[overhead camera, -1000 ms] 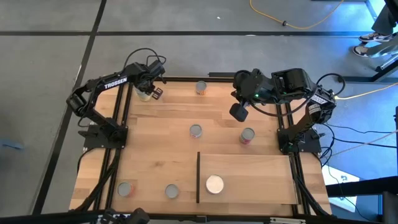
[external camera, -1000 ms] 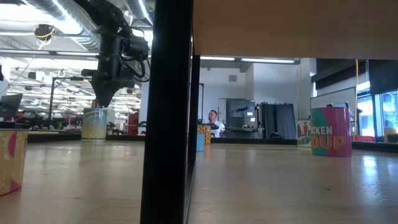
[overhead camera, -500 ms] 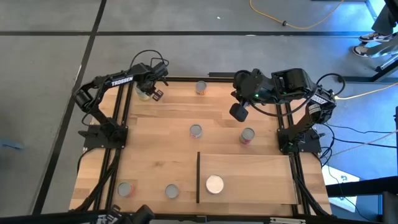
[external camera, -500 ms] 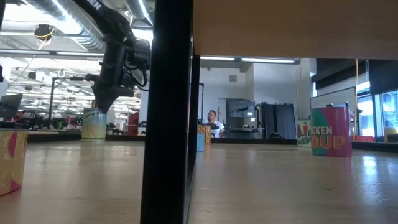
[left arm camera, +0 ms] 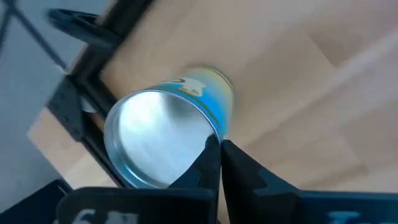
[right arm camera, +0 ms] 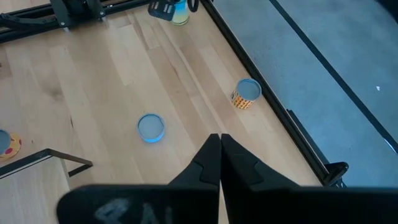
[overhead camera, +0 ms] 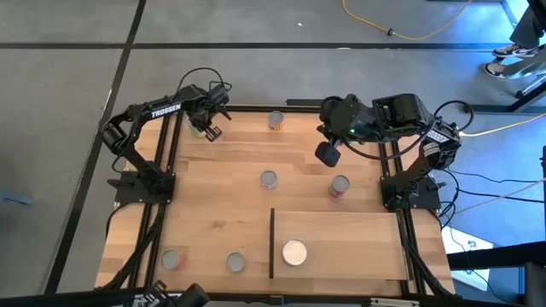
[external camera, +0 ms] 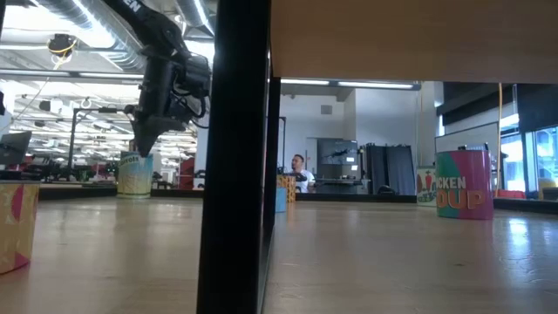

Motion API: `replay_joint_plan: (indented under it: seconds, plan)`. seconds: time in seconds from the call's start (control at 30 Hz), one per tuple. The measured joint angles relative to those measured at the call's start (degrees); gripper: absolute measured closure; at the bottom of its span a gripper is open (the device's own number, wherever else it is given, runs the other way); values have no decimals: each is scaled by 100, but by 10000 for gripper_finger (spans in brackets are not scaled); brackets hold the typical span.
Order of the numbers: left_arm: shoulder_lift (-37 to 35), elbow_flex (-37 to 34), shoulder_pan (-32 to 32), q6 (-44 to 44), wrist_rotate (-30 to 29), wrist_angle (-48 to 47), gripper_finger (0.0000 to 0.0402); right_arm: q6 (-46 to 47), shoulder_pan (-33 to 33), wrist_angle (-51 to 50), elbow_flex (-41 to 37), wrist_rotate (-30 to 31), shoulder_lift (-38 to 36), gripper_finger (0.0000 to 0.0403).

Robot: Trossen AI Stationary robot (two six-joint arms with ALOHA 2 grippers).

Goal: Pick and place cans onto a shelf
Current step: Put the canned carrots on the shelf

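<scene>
left wrist view: can (left arm camera: 168, 134) held by its rim in left gripper (left arm camera: 219, 149) (fingers together)

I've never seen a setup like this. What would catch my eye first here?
Probably the two dark arms reaching in over the pale wooden tabletop from its left and right sides. The left pincer is shut on the rim of a small blue-and-yellow metal can in the far left corner. Other short silver-topped cans dot the wood, and one white-topped can sits on the flat light-wood shelf board at the near right.
</scene>
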Motion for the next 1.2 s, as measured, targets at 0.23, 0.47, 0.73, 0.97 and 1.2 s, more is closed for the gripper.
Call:
replay_joint_plan:
  seconds: [0.23, 0.47, 0.73, 0.97, 1.2]
  plan:
    - [-256, 941, -388, 569, -16, -612, 401, -6, 0, 0, 0, 1, 0, 400]
    - [-267, 2309, -1057, 1209, -218, -1175, 401, -199, 0, 0, 0, 3, 0, 400]
    - [-269, 3680, -2113, 1883, -425, -1911, 401, -105, 0, 0, 0, 6, 0, 400]
    - [-269, 4319, -3282, 2313, -239, -2060, 401, -279, 0, 0, 0, -1, 0, 400]
    - [-271, 4418, -4353, 2917, 111, -1543, 401, -566, 0, 0, 0, -315, 2, 400]
